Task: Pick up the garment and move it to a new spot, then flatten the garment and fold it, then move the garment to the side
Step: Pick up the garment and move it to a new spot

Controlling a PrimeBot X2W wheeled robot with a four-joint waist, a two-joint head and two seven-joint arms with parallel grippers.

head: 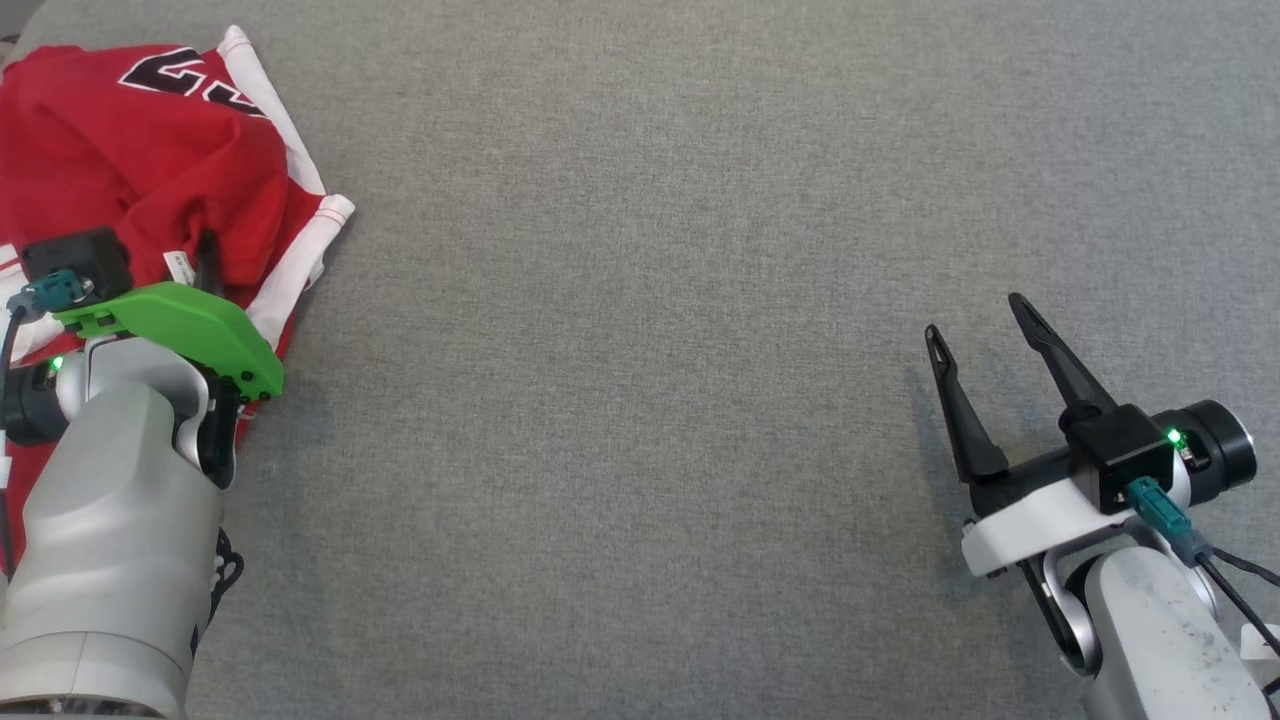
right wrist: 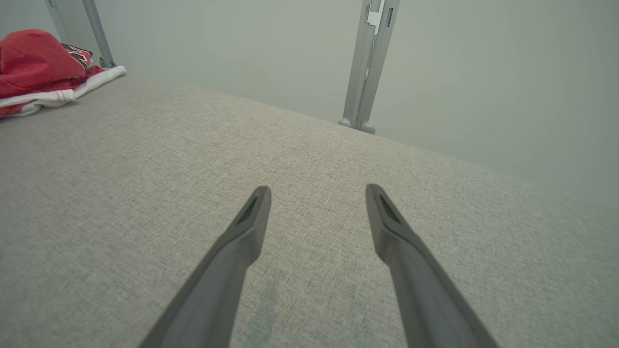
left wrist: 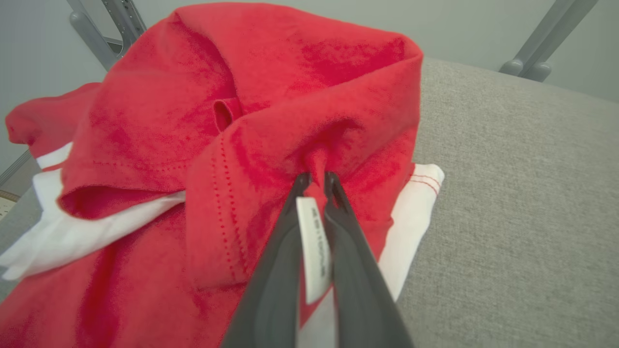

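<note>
We think the garment (left wrist: 309,72) is soft and floppy; our left fingers (left wrist: 278,261) pinch a fold by its tag (left wrist: 315,246), right fingers (right wrist: 237,251) spread.

1. Head view: bright, even, diffuse light; faint soft shadow left of right gripper (head: 973,314) on grey surface (head: 640,300); focus sharp throughout.
2. Wrist views: wide-angle bowing twd edges; left gripper (left wrist: 316,178) finger (left wrist: 271,290) bases blurred nr lens; garment (left wrist: 290,72) reds oversaturated.

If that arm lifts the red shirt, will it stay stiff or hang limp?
Probably limp: the red shirt lies in soft crumpled folds. The left gripper pinches only one small fold, so the rest would likely dangle.
</note>
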